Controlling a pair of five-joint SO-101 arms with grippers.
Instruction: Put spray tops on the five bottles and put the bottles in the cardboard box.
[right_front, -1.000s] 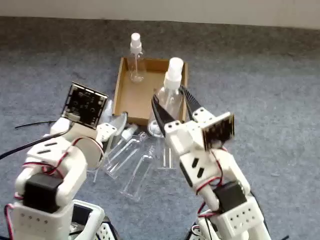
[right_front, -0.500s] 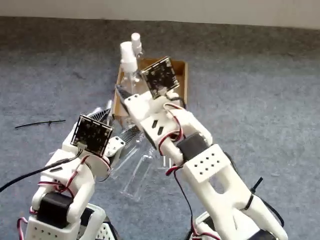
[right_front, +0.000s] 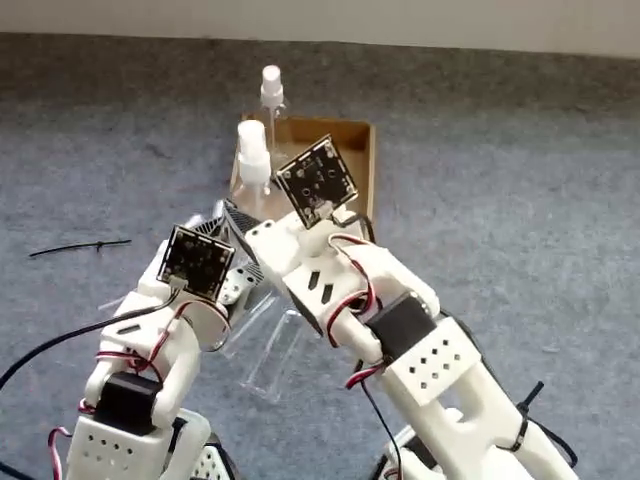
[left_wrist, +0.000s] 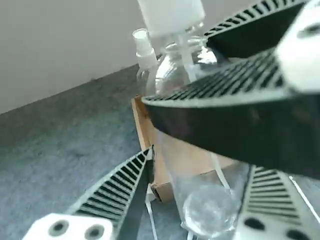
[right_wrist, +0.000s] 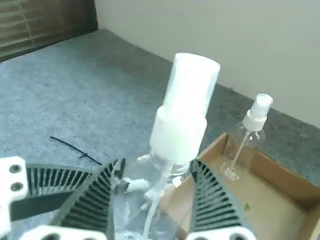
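High view: right gripper (right_front: 243, 212) clamps the capped bottle (right_front: 252, 160) at the cardboard box (right_front: 357, 170) rim nearest it.

Left wrist view: left gripper (left_wrist: 202, 185) is wide open with the bottle base between its jaws. Avoid contact.

Right wrist view: lower the bottle upright, short of the boxed bottle (right_wrist: 240, 145) ahead.

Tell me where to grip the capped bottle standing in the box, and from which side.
Grip the standing bottle around its clear round body, below the narrow spray top. It stands upright at the far end of the cardboard box, so probably come from the near side.
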